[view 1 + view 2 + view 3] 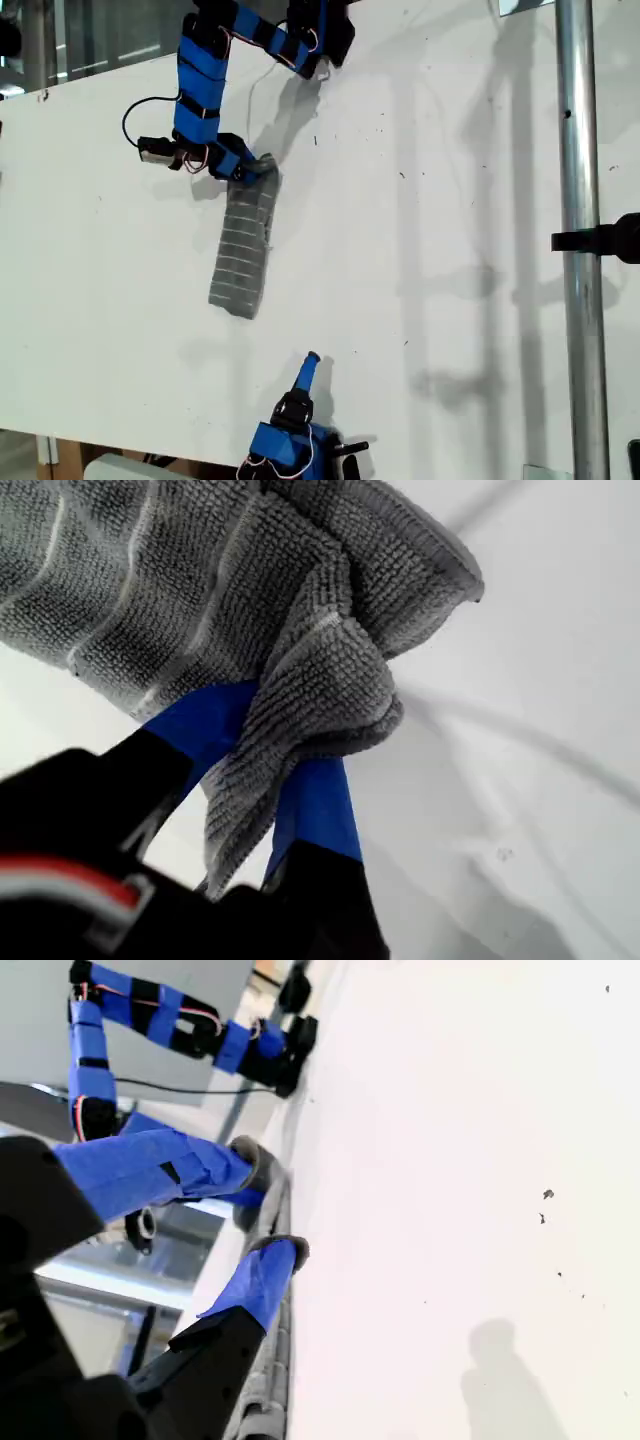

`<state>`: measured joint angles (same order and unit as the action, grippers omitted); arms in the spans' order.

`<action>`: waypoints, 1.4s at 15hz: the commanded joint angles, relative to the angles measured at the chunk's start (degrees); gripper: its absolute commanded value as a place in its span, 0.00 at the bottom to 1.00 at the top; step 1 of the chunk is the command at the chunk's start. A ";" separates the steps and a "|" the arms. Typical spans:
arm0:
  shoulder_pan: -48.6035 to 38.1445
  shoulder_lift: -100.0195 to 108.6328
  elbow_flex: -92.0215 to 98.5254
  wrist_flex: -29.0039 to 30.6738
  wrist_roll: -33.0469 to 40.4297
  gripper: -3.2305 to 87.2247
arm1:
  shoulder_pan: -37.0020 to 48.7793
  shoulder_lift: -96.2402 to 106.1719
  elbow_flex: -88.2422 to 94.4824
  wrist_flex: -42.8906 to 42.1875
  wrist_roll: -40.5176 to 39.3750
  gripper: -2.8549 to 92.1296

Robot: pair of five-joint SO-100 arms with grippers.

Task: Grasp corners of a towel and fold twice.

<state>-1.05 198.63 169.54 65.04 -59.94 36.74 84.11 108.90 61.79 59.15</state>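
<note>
Towel: grey striped towel (243, 250), a narrow folded strip on the white tabletop (450, 250), toward the exterior view's left.
First tool (262, 780): clamped on bunched cloth at the strip's far end.
Second tool (262, 1210): apart, empty.
Handling: likely soft, light, limp; best gripped at corners.

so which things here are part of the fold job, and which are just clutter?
Job:
- towel, folded into a narrow strip
- my first gripper, jaws shut on one end of it
- my second gripper, open, holding nothing

Just there:
- metal pole
- white table

One towel (242, 246), two arms, seemingly one metal pole (577, 240).
</note>
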 commanded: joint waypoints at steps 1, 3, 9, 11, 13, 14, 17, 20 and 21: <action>-0.26 0.26 -0.70 -1.14 0.62 0.19 | -1.05 7.29 -0.18 3.87 -0.53 0.03; 0.00 0.26 -0.79 -2.02 0.62 0.19 | -2.11 21.45 0.70 20.92 3.78 0.03; 0.97 0.26 0.18 -2.99 0.18 0.19 | -7.73 24.08 -9.14 12.66 3.96 0.03; 1.32 0.26 0.44 -3.08 -0.44 0.19 | -8.88 6.42 -23.91 7.12 1.85 0.03; 1.67 0.26 1.14 -3.43 -0.97 0.19 | -8.35 -1.32 -28.56 0.44 1.05 0.03; 1.67 0.26 1.23 -3.60 -1.14 0.19 | -8.35 -2.11 -28.74 -2.55 0.79 0.03; 1.76 0.26 1.32 -3.87 -1.14 0.19 | -9.84 1.76 -26.98 -10.02 -0.09 0.31; 1.58 0.26 2.11 -4.48 -1.23 0.19 | -10.20 18.63 -12.57 -31.90 -0.53 0.16; 1.49 0.26 2.20 -4.48 -1.23 0.19 | -9.76 21.27 -12.04 -30.94 -0.53 0.16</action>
<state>0.18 198.63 172.18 62.14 -60.56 26.89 98.00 96.50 33.84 59.50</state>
